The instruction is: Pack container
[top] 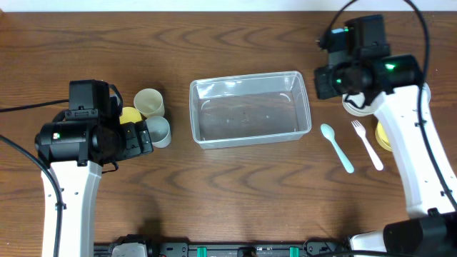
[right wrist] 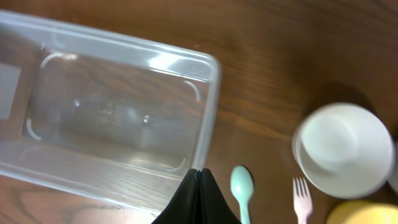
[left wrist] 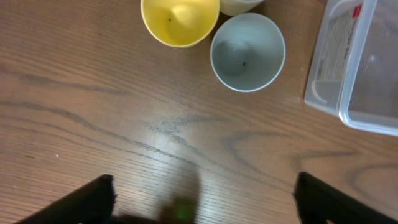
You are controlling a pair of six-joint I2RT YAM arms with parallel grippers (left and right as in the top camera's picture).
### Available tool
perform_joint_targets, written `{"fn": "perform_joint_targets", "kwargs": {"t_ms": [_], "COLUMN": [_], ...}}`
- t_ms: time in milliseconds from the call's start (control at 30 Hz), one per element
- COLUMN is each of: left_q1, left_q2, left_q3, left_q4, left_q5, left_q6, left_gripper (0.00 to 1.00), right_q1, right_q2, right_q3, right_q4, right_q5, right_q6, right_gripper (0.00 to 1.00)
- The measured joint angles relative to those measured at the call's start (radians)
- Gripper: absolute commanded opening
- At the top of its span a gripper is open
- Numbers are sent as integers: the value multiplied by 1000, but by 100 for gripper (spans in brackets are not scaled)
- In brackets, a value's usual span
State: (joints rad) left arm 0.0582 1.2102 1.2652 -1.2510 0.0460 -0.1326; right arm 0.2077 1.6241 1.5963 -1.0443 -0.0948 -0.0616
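Left gripper (left wrist: 204, 200): jaws wide, empty, hovering over bare table just short of cups; likely staged for a cup grab. Grey cup (left wrist: 247, 51) and yellow cup (left wrist: 180, 18) upright, side by side, near left end of container (top: 250, 107). Right gripper (right wrist: 199, 190): pinched closed, nothing held, above container's right edge. Spoon (right wrist: 241, 184) and fork (right wrist: 302, 200) just beside, white bowl (right wrist: 344, 149) beyond. Container at table centre, empty, between both piles for easy reach; packing not begun.

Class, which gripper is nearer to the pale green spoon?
Right. The right gripper sits near the spoon, by the container's end; the left gripper is beyond the container's far side, beside the cups.
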Motion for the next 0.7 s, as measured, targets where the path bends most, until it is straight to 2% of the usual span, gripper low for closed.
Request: {"fn": "perform_joint_targets", "kwargs": {"t_ms": [67, 100, 300, 700], "left_q1": [0, 0, 0, 0], "left_q2": [0, 0, 0, 0], "left_q3": [0, 0, 0, 0], "left_q4": [-1, -2, -14, -25], "left_q5": [-1, -1, 0, 0], "left_q6": [-6, -6, -3, -3], "left_gripper": [68, 66, 66, 66], "right_q1": [41, 54, 117, 121], "right_q2": [19, 27, 146, 358], "right_q3": [0, 0, 8, 8], "right_q4": [0, -2, -73, -259], "right_q5": [8, 9, 20, 32], "right_q6": [-8, -9, 1, 51], "right_gripper": [1, 1, 1, 1]}}
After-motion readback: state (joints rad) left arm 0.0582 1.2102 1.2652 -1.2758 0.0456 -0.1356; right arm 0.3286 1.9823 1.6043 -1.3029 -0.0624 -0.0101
